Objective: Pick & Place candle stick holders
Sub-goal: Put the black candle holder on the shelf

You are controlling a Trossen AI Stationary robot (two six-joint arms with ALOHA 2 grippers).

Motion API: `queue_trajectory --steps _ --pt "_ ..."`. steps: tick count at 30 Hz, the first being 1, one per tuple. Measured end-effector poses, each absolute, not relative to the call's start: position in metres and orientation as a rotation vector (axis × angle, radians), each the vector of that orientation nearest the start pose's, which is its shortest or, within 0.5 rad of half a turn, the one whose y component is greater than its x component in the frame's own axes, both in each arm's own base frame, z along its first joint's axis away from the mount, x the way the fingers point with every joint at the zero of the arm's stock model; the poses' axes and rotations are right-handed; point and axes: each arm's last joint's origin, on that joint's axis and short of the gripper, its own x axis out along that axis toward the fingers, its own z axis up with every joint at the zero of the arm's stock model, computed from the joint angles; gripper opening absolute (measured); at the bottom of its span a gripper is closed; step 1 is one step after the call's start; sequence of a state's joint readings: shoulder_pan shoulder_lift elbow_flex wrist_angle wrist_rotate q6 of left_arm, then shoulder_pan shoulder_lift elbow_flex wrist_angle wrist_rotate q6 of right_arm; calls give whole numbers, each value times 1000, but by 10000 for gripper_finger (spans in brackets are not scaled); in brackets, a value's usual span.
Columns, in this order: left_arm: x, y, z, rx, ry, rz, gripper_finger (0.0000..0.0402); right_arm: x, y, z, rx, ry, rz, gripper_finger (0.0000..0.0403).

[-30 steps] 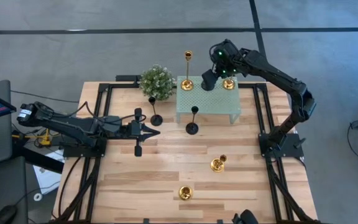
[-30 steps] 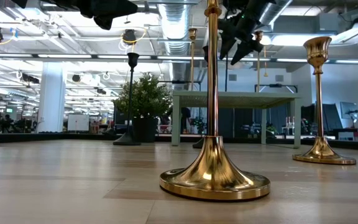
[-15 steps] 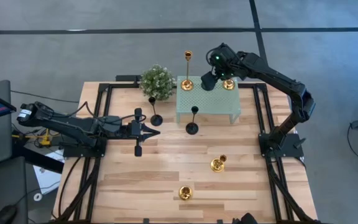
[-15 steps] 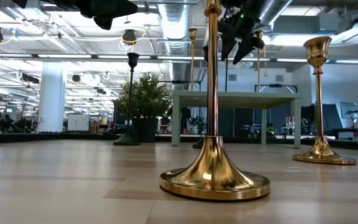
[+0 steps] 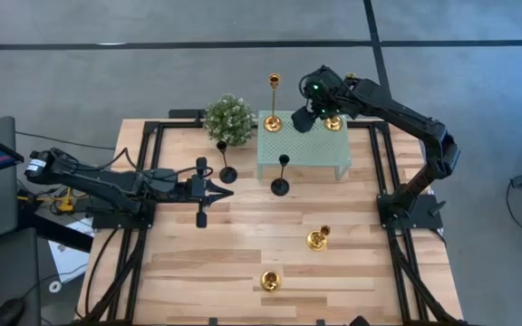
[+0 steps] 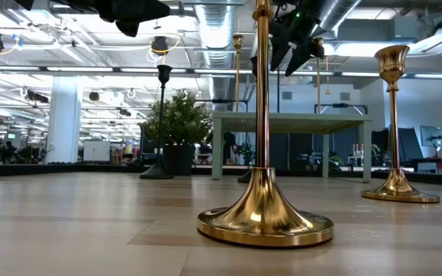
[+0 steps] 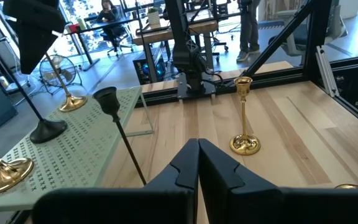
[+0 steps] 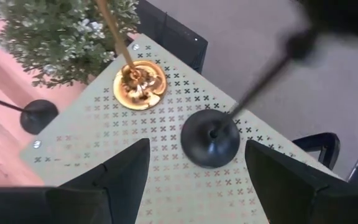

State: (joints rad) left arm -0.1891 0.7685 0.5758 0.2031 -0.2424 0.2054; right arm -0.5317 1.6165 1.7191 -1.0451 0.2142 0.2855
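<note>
My right gripper [image 5: 302, 119] hangs open over the mint green perforated stand [image 5: 303, 152] at the table's far side, pointing steeply down. Its fingers stand on either side of a black candle stick holder's round base [image 8: 210, 147], above it and apart from it. That holder stands on its base on the stand, beside a tall gold holder [image 8: 140, 81]. A second gold holder [image 5: 333, 120] stands on the stand's right part. Two black holders [image 5: 227, 172] [image 5: 280, 186] and two gold ones [image 5: 317, 240] [image 5: 271, 281] stand on the table. My left gripper [image 5: 227, 190] waits shut, level, left of centre.
A round green bushy plant [image 5: 229, 119] stands at the stand's left end, close to the tall gold holder. Black frame rails [image 5: 143, 172] run along the table's left and right sides. Bare wood lies in the near left part of the table [image 5: 198, 263].
My right gripper has drifted a little toward the table's left over the stand, still open. Nothing else has moved.
</note>
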Motion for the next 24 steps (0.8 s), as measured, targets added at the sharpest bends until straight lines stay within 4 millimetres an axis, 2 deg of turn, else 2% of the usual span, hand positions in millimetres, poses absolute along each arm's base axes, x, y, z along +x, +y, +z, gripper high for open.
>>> queue_trajectory --steps 4,12,18,24 --pt "176 -27 300 203 -5 54 10 277 -166 389 400 819 -814 255" --pt "176 -27 300 203 -5 54 10 274 -154 404 405 835 -791 255" --pt "176 -27 300 203 -5 54 10 266 -134 404 433 998 -724 255" --pt "176 -27 300 203 -5 54 10 261 -102 398 432 1207 -592 255"
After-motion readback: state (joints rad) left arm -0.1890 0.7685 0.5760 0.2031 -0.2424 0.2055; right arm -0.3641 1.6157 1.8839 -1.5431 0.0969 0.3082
